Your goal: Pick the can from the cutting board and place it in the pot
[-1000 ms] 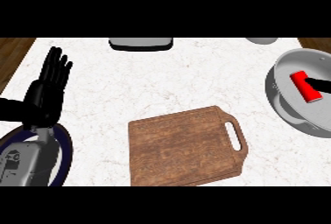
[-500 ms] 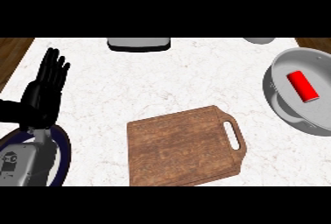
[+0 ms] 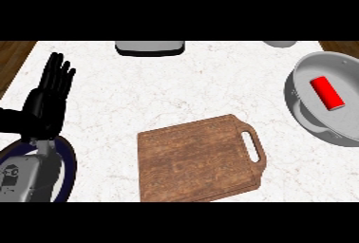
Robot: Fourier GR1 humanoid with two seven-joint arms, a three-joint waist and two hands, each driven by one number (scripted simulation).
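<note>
The left hand (image 3: 48, 102) stands near the left edge of the tabletop (image 3: 168, 90), with its palm upright and the fingers straight and pointing away from the robot; it is released and holds nothing. Below it, the grey forearm (image 3: 32, 173) comes in from the lower left corner. The right hand does not show in the head view.

The red can (image 3: 327, 92) lies on its side inside the grey pot (image 3: 308, 116), which sits at the right edge of the tabletop and is partly cut by the view's border. The can rests on the pot's bottom, with bare metal around it on all sides that I can see.

The wooden cutting board (image 3: 196, 163) lies near the front edge, about in the middle, a little turned, with its handle slot toward the pot. Nothing lies on the board. It is apart from the pot, with a strip of white marble between them.

Between the left hand and the board there is a wide stretch of bare tabletop. At the far edge sit a dark grey object (image 3: 149, 47) and, toward the far right corner, a small pale object (image 3: 280, 43); both are cut by the view and I cannot tell what they are.
</note>
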